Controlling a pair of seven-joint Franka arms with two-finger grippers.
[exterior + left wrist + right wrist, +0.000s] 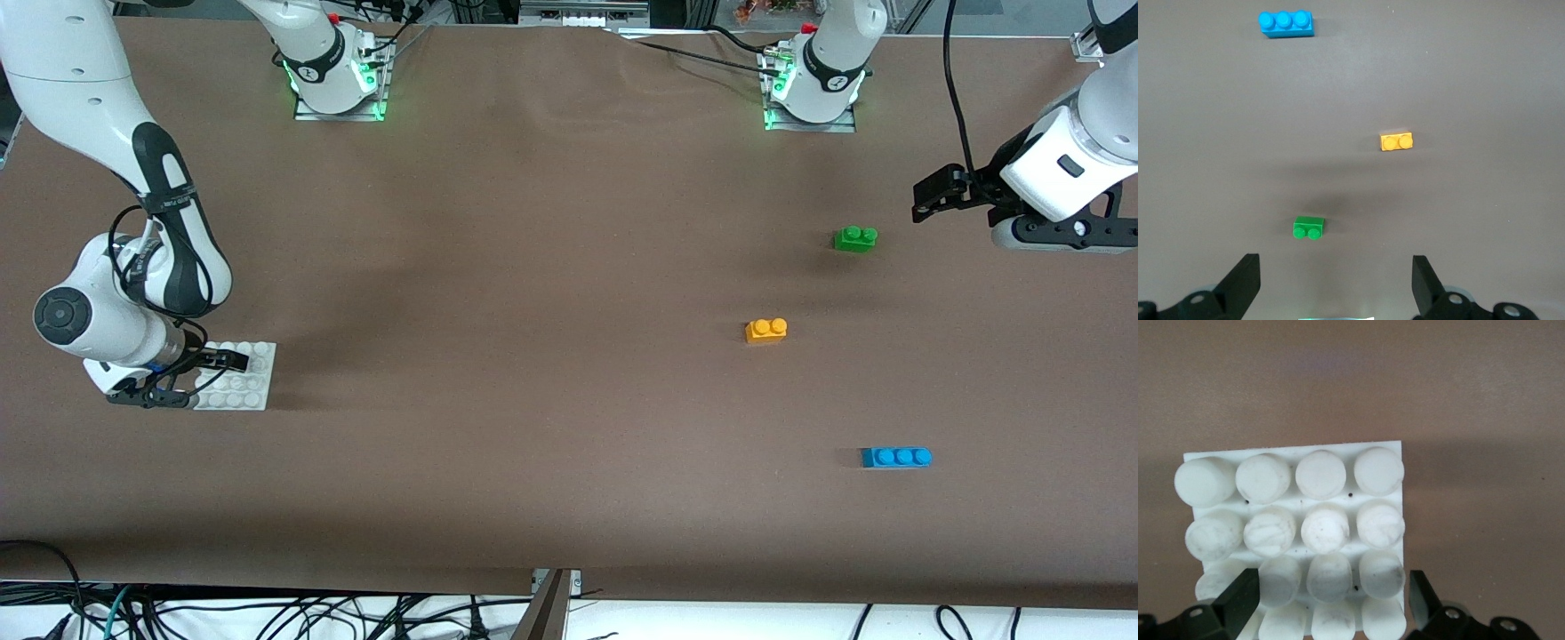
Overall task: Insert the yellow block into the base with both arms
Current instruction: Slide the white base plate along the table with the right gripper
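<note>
The yellow block (pixel 765 331) (pixel 1395 141) lies alone on the brown table, studs up, toward the left arm's end. The white studded base (pixel 253 373) (pixel 1295 503) lies flat toward the right arm's end. My right gripper (pixel 213 378) (pixel 1335 597) is low over the base and open. One finger is above the studs and the other stands just off the plate's edge. My left gripper (pixel 929 200) (pixel 1336 267) hangs open and empty above the table beside the green brick, apart from the yellow block.
A green two-stud brick (pixel 855 238) (pixel 1309 227) sits farther from the front camera than the yellow block. A blue three-stud brick (pixel 896 457) (pixel 1286 23) lies nearer to it. Both arm bases (pixel 338 80) (pixel 811 84) stand at the table's back edge.
</note>
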